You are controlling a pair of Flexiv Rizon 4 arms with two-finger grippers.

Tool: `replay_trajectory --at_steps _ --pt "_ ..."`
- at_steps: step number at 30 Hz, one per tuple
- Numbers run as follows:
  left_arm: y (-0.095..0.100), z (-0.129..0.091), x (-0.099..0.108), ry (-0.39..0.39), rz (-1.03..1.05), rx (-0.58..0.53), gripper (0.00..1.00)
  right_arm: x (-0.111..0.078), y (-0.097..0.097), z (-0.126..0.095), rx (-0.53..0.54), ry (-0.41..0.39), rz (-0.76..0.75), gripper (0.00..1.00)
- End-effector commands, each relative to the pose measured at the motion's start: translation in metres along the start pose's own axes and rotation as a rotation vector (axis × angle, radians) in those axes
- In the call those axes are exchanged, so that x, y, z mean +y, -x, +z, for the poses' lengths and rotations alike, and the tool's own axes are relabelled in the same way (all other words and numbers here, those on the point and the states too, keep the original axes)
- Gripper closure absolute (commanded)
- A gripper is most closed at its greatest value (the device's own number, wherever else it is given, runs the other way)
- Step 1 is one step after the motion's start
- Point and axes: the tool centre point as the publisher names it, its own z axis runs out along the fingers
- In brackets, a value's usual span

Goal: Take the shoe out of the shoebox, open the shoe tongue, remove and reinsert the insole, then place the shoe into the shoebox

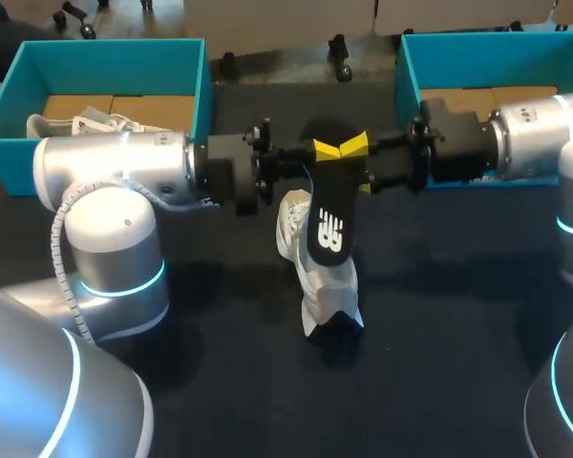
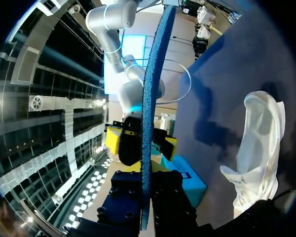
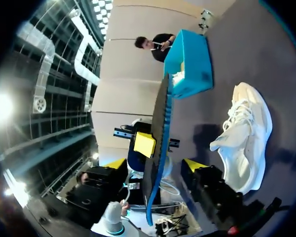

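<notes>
Insole (image 1: 329,224) level, long axis front to back.

The dark worktop (image 1: 439,315) fills the middle and lower frame. In the upper left, at its far edge, stands a teal box (image 1: 115,65) with a brown cardboard floor (image 1: 153,107), and a second white lace-up shoe (image 1: 86,124) lies inside it.

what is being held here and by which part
The flat black insole, pinched at its far end by the left gripper; the right gripper stands open around it.
</notes>
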Motion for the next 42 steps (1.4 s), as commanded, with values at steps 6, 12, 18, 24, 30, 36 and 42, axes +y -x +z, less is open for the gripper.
replay_trajectory --at_steps 6,12,18,24,30,36,42 --pt "0.001 -0.013 -0.016 -0.029 -0.082 0.027 1.00 -0.009 -0.010 -0.021 -0.124 0.040 -0.076 0.00" --pt "-0.003 -0.020 -0.031 -0.041 -0.125 0.040 1.00 -0.012 -0.007 -0.031 -0.264 0.080 -0.172 0.00" --pt "-0.008 -0.025 -0.043 -0.041 -0.166 0.039 1.00 -0.012 -0.004 -0.034 -0.492 0.111 -0.287 0.00" --pt "-0.007 -0.030 -0.054 -0.035 -0.206 0.028 1.00 -0.012 -0.002 -0.034 -0.541 0.127 -0.288 0.00" --pt "-0.010 -0.036 -0.064 -0.029 -0.238 0.028 1.00 -0.012 -0.002 -0.034 -0.541 0.127 -0.288 0.00" --pt "-0.014 -0.045 -0.074 -0.023 -0.278 0.038 1.00 -0.012 -0.002 -0.034 -0.541 0.127 -0.288 0.00" --pt "-0.019 -0.049 -0.084 -0.026 -0.301 0.045 1.00 -0.012 -0.002 -0.034 -0.541 0.127 -0.288 0.00"
